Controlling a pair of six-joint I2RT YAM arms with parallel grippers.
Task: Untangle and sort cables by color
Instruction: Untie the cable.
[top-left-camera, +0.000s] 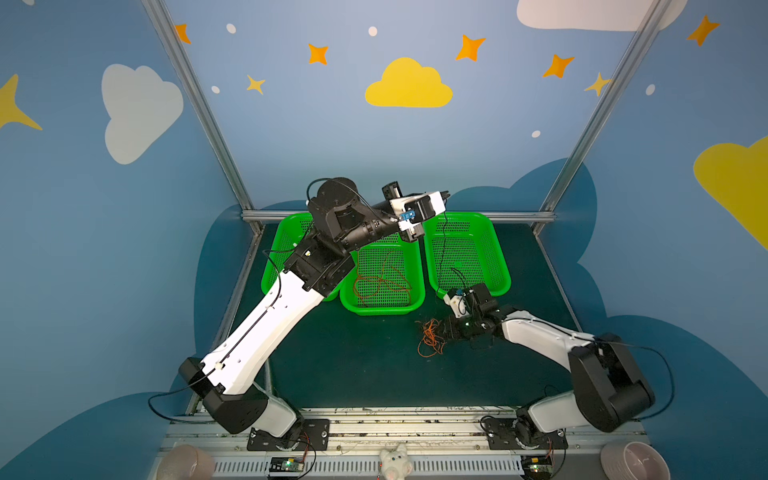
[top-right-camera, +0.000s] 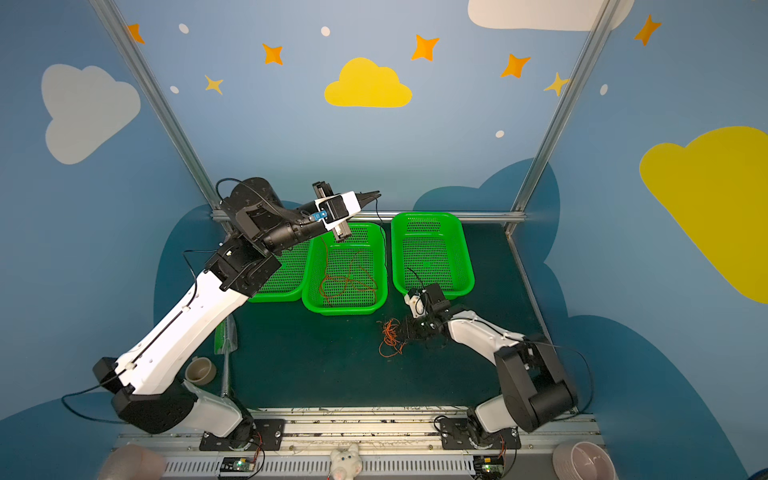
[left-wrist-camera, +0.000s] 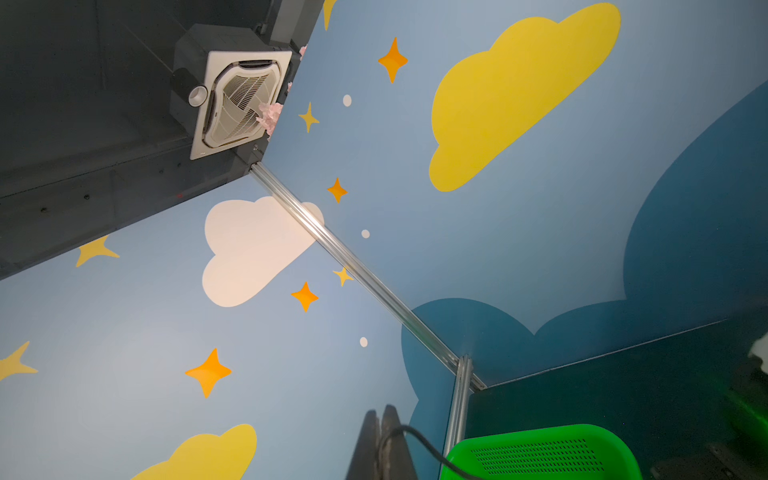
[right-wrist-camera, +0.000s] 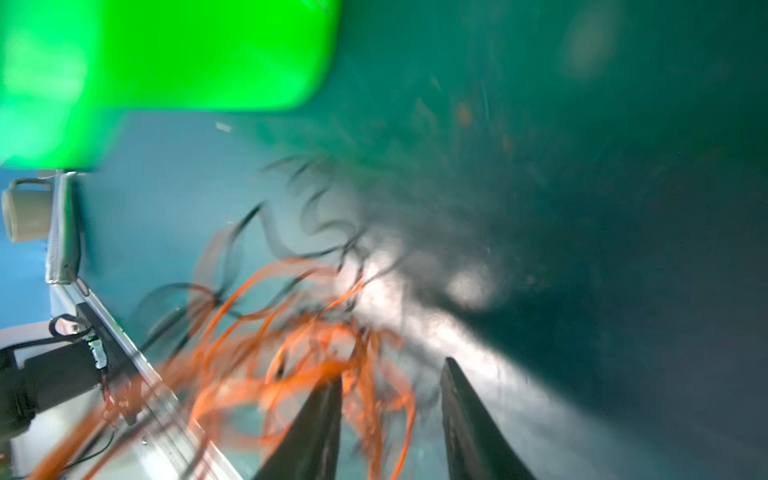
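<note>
Currently I am viewing 3 green baskets along the rear of the mat (top-left-camera: 353, 365). The left basket (top-left-camera: 272, 270) is lying partly under the left arm (top-left-camera: 270, 328). The middle basket (top-left-camera: 382, 309) is holding a looped red cable (top-left-camera: 382, 282). The left gripper (top-left-camera: 445, 194) is hanging raised, jaws pressed together on a black cable (top-left-camera: 444, 237) that is trailing down into the right basket (top-left-camera: 469, 216). The right gripper (right-wrist-camera: 392, 370) is sitting low at the orange-and-black tangle (top-left-camera: 430, 338) on the mat, jaws parted, orange strands blurring across 1 finger.

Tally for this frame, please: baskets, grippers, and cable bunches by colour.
Baskets: 3 (left basket, middle basket, right basket)
Grippers: 2 (left gripper, right gripper)
Cable bunches: 3 (red loops, orange tangle, black strand)
Total: 8
</note>
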